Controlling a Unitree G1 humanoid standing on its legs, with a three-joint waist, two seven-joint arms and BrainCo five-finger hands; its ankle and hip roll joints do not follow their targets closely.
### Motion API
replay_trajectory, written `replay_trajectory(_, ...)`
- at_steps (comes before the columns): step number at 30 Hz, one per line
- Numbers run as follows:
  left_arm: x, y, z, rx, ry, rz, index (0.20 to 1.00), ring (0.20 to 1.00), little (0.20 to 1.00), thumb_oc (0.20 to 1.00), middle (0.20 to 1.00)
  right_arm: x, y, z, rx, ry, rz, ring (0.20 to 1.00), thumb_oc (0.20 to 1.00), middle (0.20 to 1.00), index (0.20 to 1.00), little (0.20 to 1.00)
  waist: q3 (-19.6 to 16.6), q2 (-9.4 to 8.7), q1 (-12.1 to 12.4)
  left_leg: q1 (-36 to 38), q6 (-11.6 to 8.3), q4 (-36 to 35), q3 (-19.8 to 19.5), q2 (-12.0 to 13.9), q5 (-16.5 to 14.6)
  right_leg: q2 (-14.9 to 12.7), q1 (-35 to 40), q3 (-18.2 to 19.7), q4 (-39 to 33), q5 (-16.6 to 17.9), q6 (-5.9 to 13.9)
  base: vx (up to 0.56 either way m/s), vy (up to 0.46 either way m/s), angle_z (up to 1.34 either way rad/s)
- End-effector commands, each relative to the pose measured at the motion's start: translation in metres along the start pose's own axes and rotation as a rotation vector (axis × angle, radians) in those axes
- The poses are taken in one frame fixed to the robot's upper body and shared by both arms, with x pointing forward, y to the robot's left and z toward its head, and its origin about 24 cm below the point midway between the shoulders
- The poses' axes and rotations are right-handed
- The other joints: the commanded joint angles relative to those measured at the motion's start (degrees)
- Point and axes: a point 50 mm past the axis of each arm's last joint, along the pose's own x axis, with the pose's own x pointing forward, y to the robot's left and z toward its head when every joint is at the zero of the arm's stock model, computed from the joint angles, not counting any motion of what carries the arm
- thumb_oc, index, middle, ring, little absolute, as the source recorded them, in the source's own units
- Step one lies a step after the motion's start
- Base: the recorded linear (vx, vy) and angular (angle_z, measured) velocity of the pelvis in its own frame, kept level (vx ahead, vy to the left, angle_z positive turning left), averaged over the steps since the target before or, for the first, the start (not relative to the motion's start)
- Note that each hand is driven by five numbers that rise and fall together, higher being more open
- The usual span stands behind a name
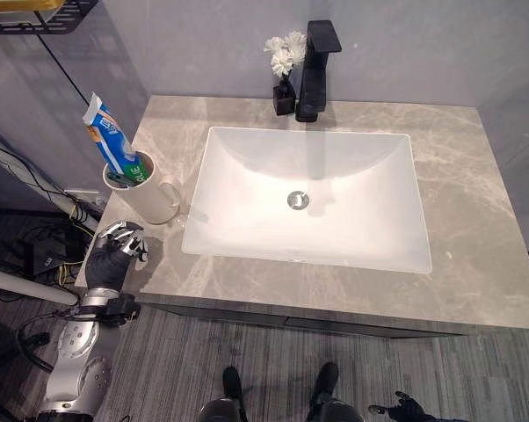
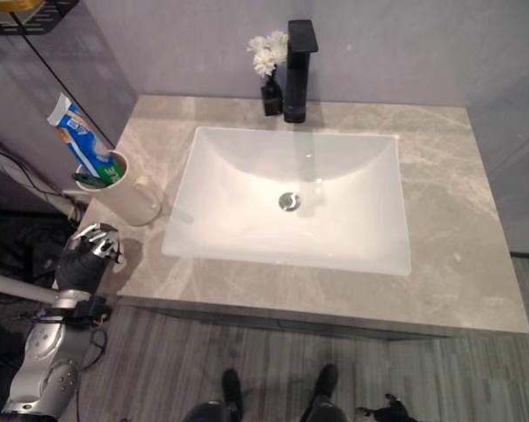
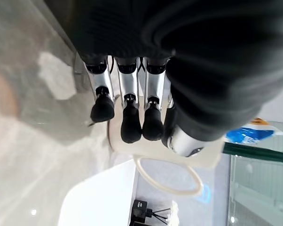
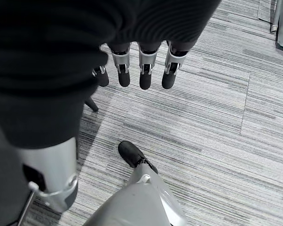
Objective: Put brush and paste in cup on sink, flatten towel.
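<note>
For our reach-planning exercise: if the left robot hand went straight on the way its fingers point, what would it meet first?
Probably the white ceramic mug holding the toothpaste tube, just beyond the left robot hand; the gap is unclear.

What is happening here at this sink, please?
A humanoid robot stands at a grey stone counter with a white sink. The cup at the counter's left edge already holds the toothpaste tube and a green toothbrush. The left hand is just in front of the cup, fingers relaxed, holding nothing. The right hand hangs open over the floor. A black faucet and a small vase of white flowers stand behind the sink.
</note>
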Motion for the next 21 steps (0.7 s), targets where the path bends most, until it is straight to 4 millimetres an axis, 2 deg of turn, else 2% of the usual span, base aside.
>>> replay_trajectory(1, 0.014, -0.001, 0.02, -0.001, -0.074, -0.021, 0.2, 0.2, 0.2, 0.2, 0.2, 0.005, -0.007, 0.038, -0.044, -0.113, -0.025, 1.0, 1.0, 1.0, 1.0, 1.0, 2.7, -0.34, 0.2, -3.4, -0.43, -1.8, -4.8, 0.8, 5.8, -3.6, 4.0, 2.2, 0.8, 0.2, 5.45, 0.03, -0.03, 0.0)
replay_trajectory(2, 0.016, -0.001, 0.023, 0.002, -0.08, -0.023, 0.2, 0.2, 0.2, 0.2, 0.2, 0.005, -0.006, 0.05, -0.055, -0.162, -0.018, 1.0, 1.0, 1.0, 1.0, 1.0, 2.8, -0.21, 0.1, -3.6, -0.47, -1.8, -4.9, 0.9, 5.9, -3.4, 3.8, 2.3, 0.7, 0.3, 5.48, 0.0, 0.0, 0.0)
replay_trajectory(3, 0.016, -0.001, 0.023, 0.002, -0.08, -0.023, 0.2, 0.2, 0.2, 0.2, 0.2, 0.005, -0.006, 0.05, -0.055, -0.162, -0.018, 1.0, 1.0, 1.0, 1.0, 1.0, 2.8, -0.21, 0.1, -3.6, -0.47, -1.8, -4.9, 0.9, 5.9, -3.4, 3.8, 2.3, 0.7, 0.3, 5.48, 0.0, 0.0, 0.0)
replay_trajectory(6, 0.021, 0.003, 0.024, 0.001, -0.076, -0.01, 0.2, 0.2, 0.2, 0.2, 0.2, 0.002, -0.005, 0.07, -0.033, -0.261, 0.007, 1.0, 1.0, 1.0, 1.0, 1.0, 3.1, -0.18, -0.2, -3.9, -0.59, -1.8, -4.9, 1.0, 6.0, -3.3, 3.4, 2.4, 0.8, 0.4, 5.5, 0.0, 0.0, 0.0)
replay_trajectory(8, 0.022, 0.003, 0.026, 0.005, -0.078, -0.014, 0.2, 0.2, 0.2, 0.2, 0.2, 0.001, -0.004, 0.073, -0.033, -0.277, 0.014, 1.0, 1.0, 1.0, 1.0, 1.0, 3.2, -0.08, -0.1, -4.0, -0.61, -1.8, -5.0, 1.0, 6.1, -3.3, 3.4, 2.4, 0.8, 0.4, 5.48, 0.0, 0.0, 0.0)
replay_trajectory(9, 0.027, 0.001, 0.028, 0.017, -0.078, -0.025, 0.2, 0.2, 0.2, 0.2, 0.2, 0.0, -0.002, 0.085, -0.064, -0.321, 0.025, 1.0, 1.0, 1.0, 1.0, 1.0, 3.4, 0.07, 0.1, -4.3, -0.58, -1.8, -5.3, 0.9, 6.1, -3.3, 3.3, 2.2, 0.9, 0.3, 5.48, 0.0, 0.0, 0.0)
replay_trajectory(14, 0.035, -0.003, 0.028, 0.023, -0.078, -0.036, 0.2, 0.2, 0.2, 0.2, 0.2, -0.003, 0.002, 0.102, -0.121, -0.388, 0.054, 1.0, 1.0, 1.0, 1.0, 1.0, 3.6, 0.51, 0.1, -4.6, -0.45, -1.8, -5.8, 0.6, 6.1, -3.6, 3.4, 1.6, 1.2, 0.4, 5.61, 0.0, 0.002, 0.02)
replay_trajectory(21, 0.054, -0.018, 0.029, 0.027, -0.099, -0.053, 0.2, 0.2, 0.2, 0.2, 0.2, -0.006, 0.008, 0.124, -0.169, -0.454, 0.07, 1.0, 1.0, 1.0, 1.0, 1.0, 4.3, 1.44, 0.4, -5.8, -0.3, -1.8, -7.2, -0.2, 6.4, -4.4, 3.5, -0.2, 2.1, 0.1, 5.8, -0.01, 0.0, 0.12)
